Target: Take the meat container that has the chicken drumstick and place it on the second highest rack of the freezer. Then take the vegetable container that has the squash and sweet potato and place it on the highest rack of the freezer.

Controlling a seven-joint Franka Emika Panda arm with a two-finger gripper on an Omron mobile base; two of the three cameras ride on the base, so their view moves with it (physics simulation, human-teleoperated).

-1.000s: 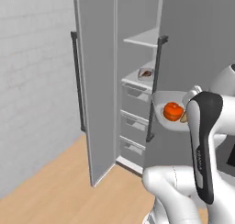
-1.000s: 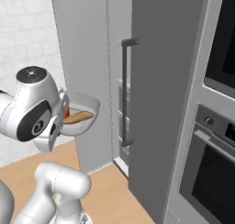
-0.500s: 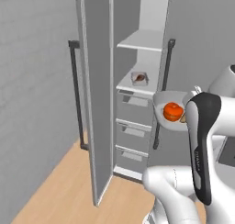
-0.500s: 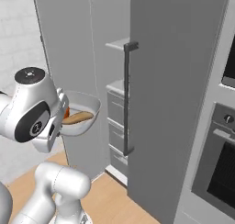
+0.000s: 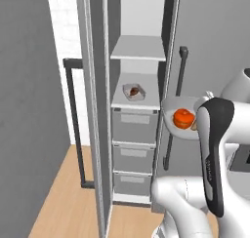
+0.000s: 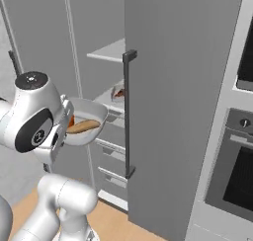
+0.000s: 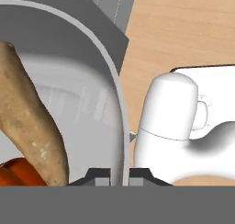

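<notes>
Vegetable container, a shallow white round bowl (image 5: 172,116), was pinched by its rim in the shut claw (image 7: 117,175), orange ribbed squash (image 5: 183,118) and tan sweet potato (image 7: 32,122) inside. Risked tipping or clipping the grey freezer (image 5: 166,61) ahead before reaching the flat white highest rack (image 5: 139,49) above.

The chicken drumstick (image 5: 133,91) lies in its container (image 5: 134,92) on the second highest rack (image 5: 134,103), below the highest rack (image 5: 139,49) (drawers (image 5: 134,126) underneath); squash (image 5: 183,118) beside sweet potato (image 7: 32,120) in the bowl (image 6: 94,115).
</notes>
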